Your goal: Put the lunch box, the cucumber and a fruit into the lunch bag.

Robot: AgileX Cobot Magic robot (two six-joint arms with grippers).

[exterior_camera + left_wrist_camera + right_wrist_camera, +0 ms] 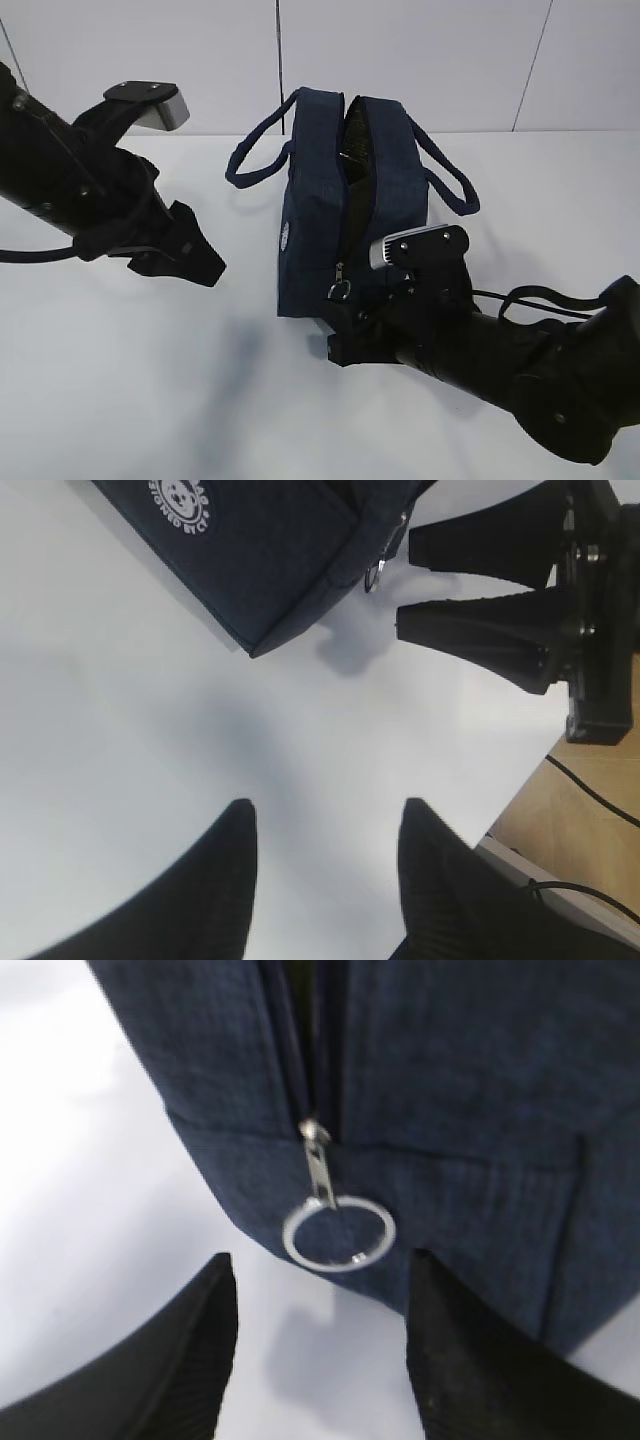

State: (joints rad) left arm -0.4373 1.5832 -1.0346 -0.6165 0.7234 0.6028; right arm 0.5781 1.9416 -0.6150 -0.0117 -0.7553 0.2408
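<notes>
The dark navy lunch bag [310,200] stands upright mid-table with its top zipper parted and both loop handles hanging out to the sides. Its metal ring pull [339,1235] hangs at the near end of the zipper. My right gripper [320,1260] is open just below that ring, with nothing between its fingers, low at the bag's near end [335,335]. My left gripper [325,810] is open and empty above the bare table, left of the bag [205,255]. The lunch box, the cucumber and the fruit are out of view.
The white table [150,380] stretches left of and in front of the bag. Its right edge [520,790] shows in the left wrist view, with a wooden floor and cables beyond. A pale panelled wall stands behind the bag.
</notes>
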